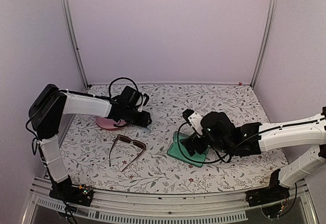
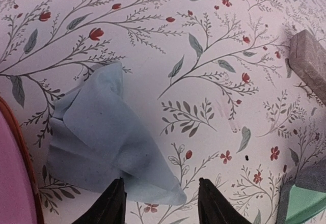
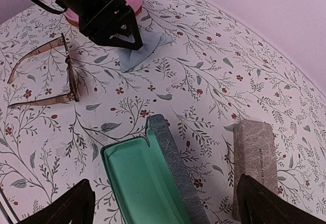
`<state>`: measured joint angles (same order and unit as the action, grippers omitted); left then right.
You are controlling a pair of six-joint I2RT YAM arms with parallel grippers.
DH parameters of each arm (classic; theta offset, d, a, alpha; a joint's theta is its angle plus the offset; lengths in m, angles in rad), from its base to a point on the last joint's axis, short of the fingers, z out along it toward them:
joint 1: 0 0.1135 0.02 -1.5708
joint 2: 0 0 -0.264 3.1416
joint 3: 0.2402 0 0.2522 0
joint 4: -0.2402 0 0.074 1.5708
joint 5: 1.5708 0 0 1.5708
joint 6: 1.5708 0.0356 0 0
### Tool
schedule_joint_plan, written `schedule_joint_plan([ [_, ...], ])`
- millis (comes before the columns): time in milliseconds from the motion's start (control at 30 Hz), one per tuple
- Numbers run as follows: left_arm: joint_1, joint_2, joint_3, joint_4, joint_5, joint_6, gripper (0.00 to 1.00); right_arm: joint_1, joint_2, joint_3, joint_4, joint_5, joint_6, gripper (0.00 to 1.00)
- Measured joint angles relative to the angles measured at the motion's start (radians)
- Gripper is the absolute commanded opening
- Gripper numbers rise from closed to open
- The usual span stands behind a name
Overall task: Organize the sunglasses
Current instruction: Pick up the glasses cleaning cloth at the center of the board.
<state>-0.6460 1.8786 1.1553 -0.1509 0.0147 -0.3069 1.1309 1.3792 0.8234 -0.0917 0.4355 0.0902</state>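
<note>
Left end effector (image 2: 162, 206) hangs low over a crumpled pale blue cloth (image 2: 102, 137), fingers apart astride its corner; right end effector (image 3: 168, 206) spread wide above an open green-lined case (image 3: 142, 178); brown-lensed sunglasses (image 1: 127, 147) lie unfolded on the worktop (image 1: 229, 107), left of the case.

High fixed view from the near side; low wrist views angled down, sharing the blue cloth (image 2: 107, 137).

green-lined case (image 3: 137, 183): cut off below | pink object (image 1: 107, 124): partly hidden
</note>
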Motion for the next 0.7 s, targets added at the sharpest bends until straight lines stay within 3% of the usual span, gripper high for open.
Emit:
schedule_joint_plan([
  [133,-0.026,0.032,0.025,-0.003,-0.006,0.008,0.4,0.0,-0.008,-0.005,0.006,0.0,0.001,0.99],
  [700,-0.115,0.09,0.033,-0.047,-0.118,0.015,0.35,0.0,-0.032,-0.03,0.018,-0.005,0.008,0.99],
])
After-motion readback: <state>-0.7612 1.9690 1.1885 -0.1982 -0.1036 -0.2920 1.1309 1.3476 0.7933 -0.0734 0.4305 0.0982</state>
